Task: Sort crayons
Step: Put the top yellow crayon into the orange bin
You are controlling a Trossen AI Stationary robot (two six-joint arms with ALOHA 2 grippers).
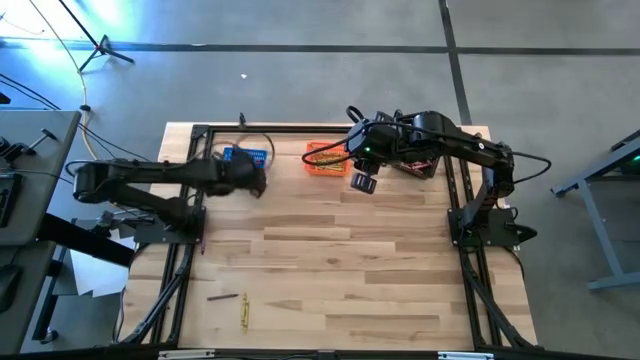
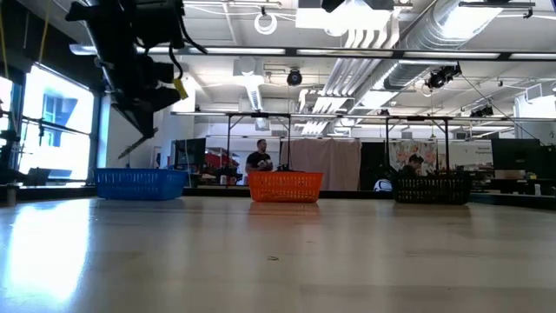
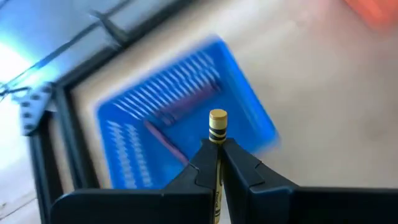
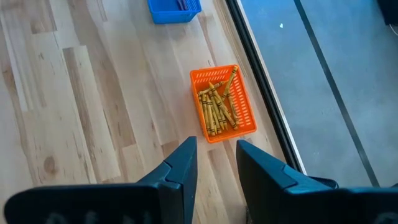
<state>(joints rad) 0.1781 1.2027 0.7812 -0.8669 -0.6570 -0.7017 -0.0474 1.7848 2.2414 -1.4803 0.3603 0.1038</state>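
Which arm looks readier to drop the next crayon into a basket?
Probably the left. Its left gripper is shut on a yellow crayon above the blue basket, though yellow ones lie in the orange basket. The right gripper hangs open and empty.

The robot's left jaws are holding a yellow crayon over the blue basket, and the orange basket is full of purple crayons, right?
Not quite. The orange mesh basket holds yellow-gold crayons, not purple ones; the right wrist view shows that. The rest is right: the left gripper holds a yellow crayon over the blue mesh basket.
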